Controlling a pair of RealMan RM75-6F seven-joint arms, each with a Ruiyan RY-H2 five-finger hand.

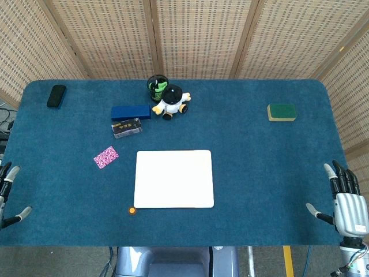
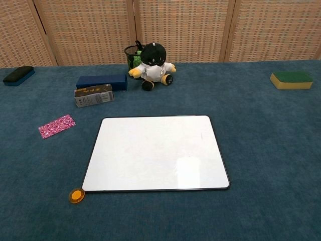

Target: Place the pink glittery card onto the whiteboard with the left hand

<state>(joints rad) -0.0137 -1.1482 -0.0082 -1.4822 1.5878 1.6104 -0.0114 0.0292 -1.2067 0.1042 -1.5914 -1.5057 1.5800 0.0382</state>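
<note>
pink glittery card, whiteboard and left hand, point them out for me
pink glittery card (image 2: pixel 56 125), chest view, middle of its face
whiteboard (image 2: pixel 150 150), chest view, bare white centre
left hand (image 1: pixel 7 193), head view, fingers at the table's left edge

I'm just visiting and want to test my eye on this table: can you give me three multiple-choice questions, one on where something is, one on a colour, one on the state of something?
1. Where does the pink card lie?
A. On the whiteboard
B. On the table, left of the whiteboard
C. In the left hand

2. What colour is the small round disc by the whiteboard's near left corner?
A. Orange
B. Green
C. White

3. What is the left hand doing?
A. Holding the card
B. Pressing the whiteboard
C. Holding nothing, at the table's left edge

Answers: 1 B, the card rests on the blue cloth, apart from the board. 2 A, both views show it orange. 3 C, its fingers are spread and empty.
</note>
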